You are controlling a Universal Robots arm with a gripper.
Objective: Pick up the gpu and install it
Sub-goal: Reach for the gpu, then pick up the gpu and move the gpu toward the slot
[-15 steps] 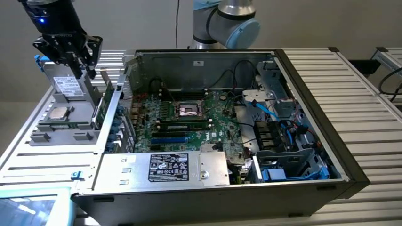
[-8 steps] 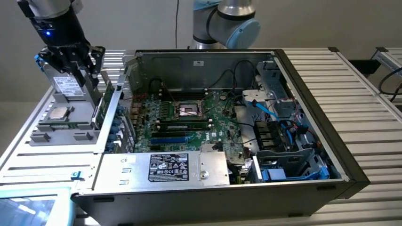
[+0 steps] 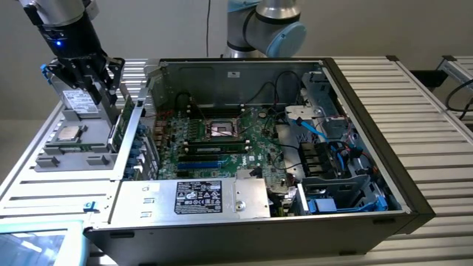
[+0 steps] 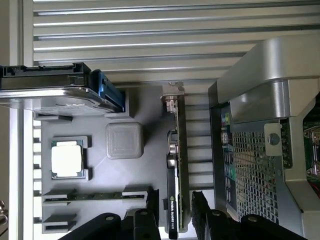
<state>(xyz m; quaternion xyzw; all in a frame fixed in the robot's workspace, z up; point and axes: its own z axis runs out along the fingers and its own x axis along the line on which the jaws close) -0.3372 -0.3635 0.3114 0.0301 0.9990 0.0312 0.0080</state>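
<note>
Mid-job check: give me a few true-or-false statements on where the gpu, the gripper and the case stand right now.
1. The gpu stands on edge in the gray parts holder, outside the computer case. True.
2. The gripper is shut on the gpu. False: it is open, its fingers apart, one on each side of the card.
3. The silver processor chip lies flat in a pocket of the holder. True.
4. The computer case is closed up. False: its side is open and the motherboard shows.
</note>
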